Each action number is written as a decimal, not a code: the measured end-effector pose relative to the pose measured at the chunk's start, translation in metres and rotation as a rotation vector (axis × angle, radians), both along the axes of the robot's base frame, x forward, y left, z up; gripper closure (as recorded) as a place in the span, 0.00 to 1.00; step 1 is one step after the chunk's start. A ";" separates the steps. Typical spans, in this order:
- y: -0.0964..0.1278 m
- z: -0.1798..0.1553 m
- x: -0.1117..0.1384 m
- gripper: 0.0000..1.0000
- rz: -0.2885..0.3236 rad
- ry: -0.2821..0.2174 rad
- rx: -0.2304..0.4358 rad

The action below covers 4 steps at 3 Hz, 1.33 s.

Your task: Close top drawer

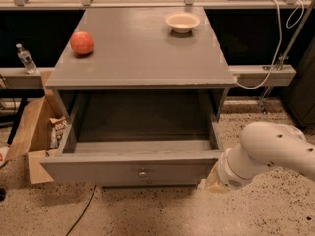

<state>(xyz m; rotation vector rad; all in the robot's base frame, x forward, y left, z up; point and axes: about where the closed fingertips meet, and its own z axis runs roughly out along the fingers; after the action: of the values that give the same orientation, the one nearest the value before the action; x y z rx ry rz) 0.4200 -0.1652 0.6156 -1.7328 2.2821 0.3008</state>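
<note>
Grey top drawer (123, 170) open, gripper (211, 181) beside

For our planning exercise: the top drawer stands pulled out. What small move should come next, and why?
Probably push the gripper forward against the front of the top drawer. The drawer stands far out of the cabinet, and the gripper sits at the front's right end, so a push should start it closing.
</note>
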 end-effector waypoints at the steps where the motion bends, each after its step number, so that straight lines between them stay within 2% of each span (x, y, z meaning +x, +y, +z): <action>1: 0.006 -0.013 0.025 1.00 0.029 -0.077 0.014; 2: 0.009 -0.015 0.035 1.00 0.038 -0.108 0.017; 3: 0.014 -0.015 0.054 1.00 0.048 -0.162 0.028; 4: 0.021 -0.013 0.084 1.00 0.063 -0.222 0.049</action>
<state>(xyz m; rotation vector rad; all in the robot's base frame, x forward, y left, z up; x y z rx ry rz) 0.5036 -0.1442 0.6030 -1.7231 2.0507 0.1655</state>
